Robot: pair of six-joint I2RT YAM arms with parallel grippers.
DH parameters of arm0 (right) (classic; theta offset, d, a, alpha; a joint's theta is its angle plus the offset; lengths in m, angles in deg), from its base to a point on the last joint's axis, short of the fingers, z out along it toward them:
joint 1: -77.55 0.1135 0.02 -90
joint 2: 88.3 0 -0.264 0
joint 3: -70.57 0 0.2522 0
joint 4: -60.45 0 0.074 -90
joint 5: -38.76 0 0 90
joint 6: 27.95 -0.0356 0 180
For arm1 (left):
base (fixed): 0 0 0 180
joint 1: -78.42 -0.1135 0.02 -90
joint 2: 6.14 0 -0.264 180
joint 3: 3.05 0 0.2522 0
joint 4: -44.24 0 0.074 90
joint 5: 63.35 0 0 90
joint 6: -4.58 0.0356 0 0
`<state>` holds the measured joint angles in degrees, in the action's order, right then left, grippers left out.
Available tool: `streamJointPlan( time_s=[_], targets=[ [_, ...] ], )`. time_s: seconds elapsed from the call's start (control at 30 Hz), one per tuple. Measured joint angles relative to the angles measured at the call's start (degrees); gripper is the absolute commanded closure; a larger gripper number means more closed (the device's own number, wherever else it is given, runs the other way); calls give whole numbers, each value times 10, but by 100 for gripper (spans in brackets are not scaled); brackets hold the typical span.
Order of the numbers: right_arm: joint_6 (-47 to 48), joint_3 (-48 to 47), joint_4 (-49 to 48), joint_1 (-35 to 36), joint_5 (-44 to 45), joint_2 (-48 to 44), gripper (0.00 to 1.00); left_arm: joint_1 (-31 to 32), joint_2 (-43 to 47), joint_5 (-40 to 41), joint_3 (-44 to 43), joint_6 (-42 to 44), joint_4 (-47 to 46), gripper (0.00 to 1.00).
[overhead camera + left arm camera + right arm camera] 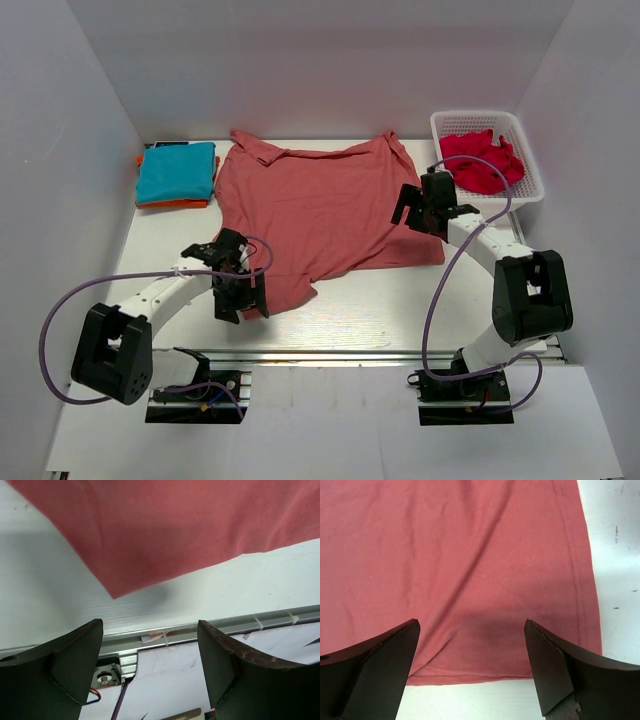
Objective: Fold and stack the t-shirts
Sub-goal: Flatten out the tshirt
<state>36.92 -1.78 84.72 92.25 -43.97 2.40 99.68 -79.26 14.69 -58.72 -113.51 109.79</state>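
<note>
A salmon-red t-shirt (320, 210) lies spread flat across the middle of the table. It also shows in the left wrist view (175, 525) and the right wrist view (460, 565). My left gripper (238, 295) is open and empty just off the shirt's near-left corner. My right gripper (418, 210) is open and empty above the shirt's right edge, with the hem below it. A folded teal shirt (176, 172) lies on a folded orange one (172, 204) at the back left. A crumpled red shirt (482, 162) lies in the basket.
A white plastic basket (528, 160) stands at the back right. White walls enclose the table on the left, back and right. The metal rail of the table's near edge (210, 627) shows just under the left fingers.
</note>
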Motion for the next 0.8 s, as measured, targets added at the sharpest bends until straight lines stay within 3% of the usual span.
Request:
streamJointPlan(
  time_s=[0.27, 0.37, 0.4, 0.47, 0.5, 0.8],
  targets=[
    [1, 4, 17, -1, 1, 0, 10, 11, -62, 29, 3, -9, -68, 29],
    [0, 4, 26, -1, 7, 0, 10, 11, -110, 39, -10, -4, -65, 49],
    [0, 4, 30, -1, 10, 0, 10, 11, -119, 42, -17, -2, -63, 67],
    [-1, 5, 41, -1, 23, 0, 10, 12, -136, 46, -29, 4, -64, 92],
    [-3, 8, 48, -1, 30, 0, 10, 12, -140, 46, -32, 7, -65, 100],
    [-19, 50, 131, -5, 61, 0, 10, 12, -110, 14, -54, 44, -88, 100]
  ],
)
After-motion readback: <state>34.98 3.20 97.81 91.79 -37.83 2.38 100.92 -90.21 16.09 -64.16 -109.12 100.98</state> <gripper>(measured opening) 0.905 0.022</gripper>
